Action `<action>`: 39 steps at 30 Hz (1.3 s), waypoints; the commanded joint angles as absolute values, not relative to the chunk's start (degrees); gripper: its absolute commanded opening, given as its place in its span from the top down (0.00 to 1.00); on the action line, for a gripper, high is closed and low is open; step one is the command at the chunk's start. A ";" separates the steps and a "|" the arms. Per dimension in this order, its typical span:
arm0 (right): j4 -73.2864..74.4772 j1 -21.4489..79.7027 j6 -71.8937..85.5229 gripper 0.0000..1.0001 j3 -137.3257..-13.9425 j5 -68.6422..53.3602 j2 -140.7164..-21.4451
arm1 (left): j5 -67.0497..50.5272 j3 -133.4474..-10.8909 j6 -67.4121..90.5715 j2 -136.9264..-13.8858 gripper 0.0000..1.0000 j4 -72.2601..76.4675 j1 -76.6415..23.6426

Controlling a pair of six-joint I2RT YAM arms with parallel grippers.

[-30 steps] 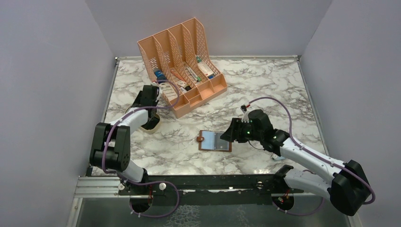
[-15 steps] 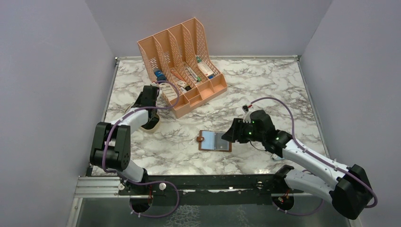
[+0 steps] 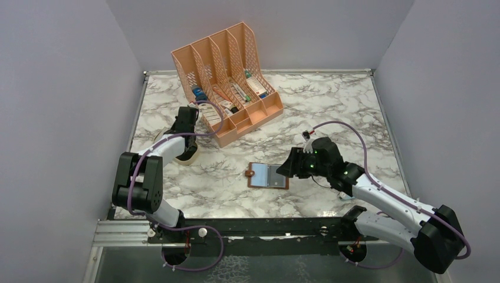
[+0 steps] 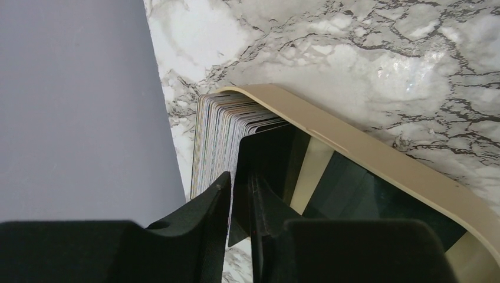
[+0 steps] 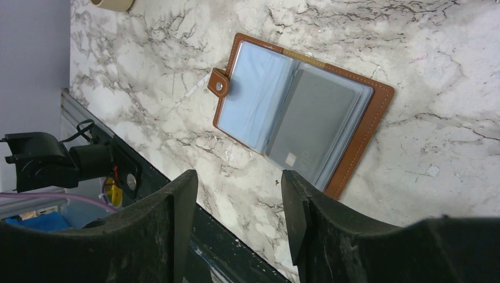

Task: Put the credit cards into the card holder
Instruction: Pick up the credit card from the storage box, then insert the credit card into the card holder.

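Overhead and wrist views of two robot arms at a marble worktop (image 3: 330, 106). At the far left, the left end effector (image 4: 240, 180) reaches into a curved tan tray (image 4: 365, 159) that holds a packed row of credit cards (image 4: 215, 127) standing on edge. Its jaws are narrow, either side of the edge of a dark card (image 4: 268, 153) at the end of the row. Whether they actually pinch it cannot be told.

Near the middle of the worktop, the brown card holder (image 5: 361, 141) lies open and flat, with a grey card (image 5: 315, 121) already in a clear pocket. The right end effector (image 5: 239, 177) hovers just right of it, jaws wide and empty. A peach desk organizer (image 3: 227, 76) stands at the far side.

Risks, as a judgement: the cards are packed so tightly that the jaws may catch two at once or slip off the thin edge. A tilted lift could drag neighbouring cards out or shift the tray. The card holder is not pinned, so it may slide during insertion.
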State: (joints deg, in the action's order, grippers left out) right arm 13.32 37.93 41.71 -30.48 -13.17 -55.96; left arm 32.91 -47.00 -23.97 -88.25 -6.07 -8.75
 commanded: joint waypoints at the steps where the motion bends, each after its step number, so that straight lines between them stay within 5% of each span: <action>1: 13.62 38.29 41.15 0.45 -30.28 -12.22 -55.55 | 34.38 -47.45 -24.52 -87.91 0.82 -6.34 -8.48; 19: 14.45 38.32 40.43 0.46 -31.24 -12.39 -56.02 | 23.02 -50.98 -16.57 -78.54 1.00 -15.87 -9.23; 28: 16.02 38.32 40.94 0.46 -30.76 -11.44 -55.35 | 18.03 -49.12 -9.44 -67.68 1.00 -17.64 -9.24; 39: 18.27 38.27 42.19 0.46 -32.60 -7.93 -58.44 | -6.22 -48.21 9.75 -57.62 1.00 -20.25 -9.23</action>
State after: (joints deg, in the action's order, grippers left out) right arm 16.62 37.93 41.71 -30.61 -11.14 -57.08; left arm 7.68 -49.04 -0.01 -60.47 -18.81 -9.23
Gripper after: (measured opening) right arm 0.544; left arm 0.009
